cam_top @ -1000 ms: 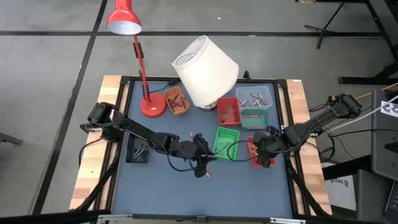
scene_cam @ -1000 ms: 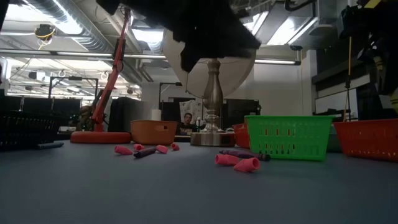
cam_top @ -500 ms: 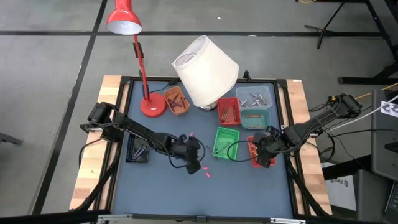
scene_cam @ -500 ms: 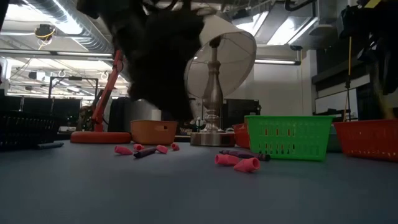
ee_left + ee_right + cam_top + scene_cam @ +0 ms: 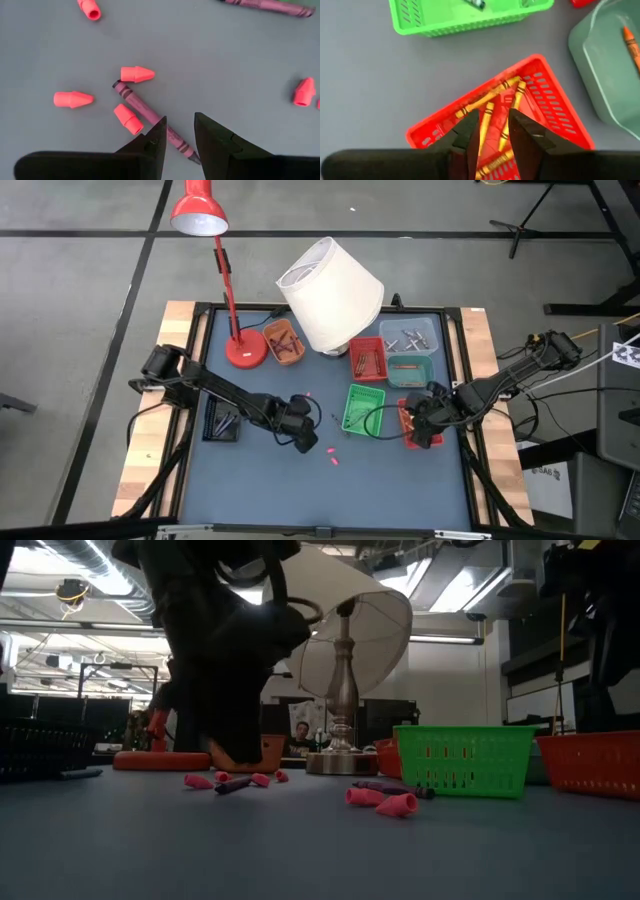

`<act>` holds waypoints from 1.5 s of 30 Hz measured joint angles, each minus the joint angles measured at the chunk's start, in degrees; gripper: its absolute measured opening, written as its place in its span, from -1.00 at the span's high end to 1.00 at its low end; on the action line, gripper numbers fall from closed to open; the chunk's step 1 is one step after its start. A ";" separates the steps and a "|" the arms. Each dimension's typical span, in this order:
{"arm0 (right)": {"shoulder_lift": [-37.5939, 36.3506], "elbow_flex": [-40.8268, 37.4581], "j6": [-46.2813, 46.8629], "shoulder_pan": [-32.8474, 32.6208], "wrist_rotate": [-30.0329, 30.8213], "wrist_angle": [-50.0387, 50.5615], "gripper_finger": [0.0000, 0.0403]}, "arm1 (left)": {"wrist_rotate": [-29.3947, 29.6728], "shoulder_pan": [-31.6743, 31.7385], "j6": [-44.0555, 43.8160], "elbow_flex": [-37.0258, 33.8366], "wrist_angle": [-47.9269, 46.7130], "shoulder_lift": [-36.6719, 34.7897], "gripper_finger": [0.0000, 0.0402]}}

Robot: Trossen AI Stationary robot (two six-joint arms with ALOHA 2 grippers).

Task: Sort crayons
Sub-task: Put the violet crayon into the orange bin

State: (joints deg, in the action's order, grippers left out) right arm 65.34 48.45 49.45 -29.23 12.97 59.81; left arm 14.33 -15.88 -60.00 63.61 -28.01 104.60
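— Near the counter's middle, left of the green tray (image 5: pixel 363 407): left pincer (image 5: pixel 178 131), fingers slightly apart, gripping nothing, hovering over a purple crayon (image 5: pixel 150 118) lying flat on the counter (image 5: pixel 260 480).

— Around that crayon?

— Pink stubs (image 5: pixel 136 74) scattered close by, one just beside its shaft, none touching the fingers. Farther off, a second purple crayon (image 5: pixel 265 6) lying next to the green tray's wall.

— And by the counter's right edge?

— Right pincer (image 5: pixel 490 131), fingers parted, holding nothing, poised right above the red tray (image 5: pixel 555 107). Yellow crayons (image 5: pixel 487 97) lying inside that tray. Beside it, a grey-green tray (image 5: pixel 605 70) with one orange crayon (image 5: pixel 631 42).

— Toward the far edge?

— Orange tray (image 5: pixel 284 342), another red tray (image 5: pixel 367 358) and a clear tray (image 5: pixel 412 337), each with crayons, partly under a tilted white lampshade (image 5: pixel 330 295). Red desk lamp (image 5: pixel 243 350) at the far left. Black tray (image 5: pixel 221 421) near the left edge, contents too dark to tell.
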 joint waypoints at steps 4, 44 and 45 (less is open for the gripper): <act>0.00 0.00 -0.02 0.00 0.00 -2.29 0.51 | 0.04 0.00 -2.30 0.04 0.20 0.81 0.58; 0.11 0.00 -0.32 0.00 7.05 -14.35 0.51 | -1.57 -0.07 -7.37 -0.02 -2.05 2.81 0.97; 0.11 0.00 -0.31 0.00 7.46 -14.60 0.51 | -1.57 -0.07 -7.19 -0.02 -2.01 2.81 0.98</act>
State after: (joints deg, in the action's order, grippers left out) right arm 65.45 48.45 49.15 -29.23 20.43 45.21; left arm 12.76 -15.94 -67.19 63.59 -30.02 107.42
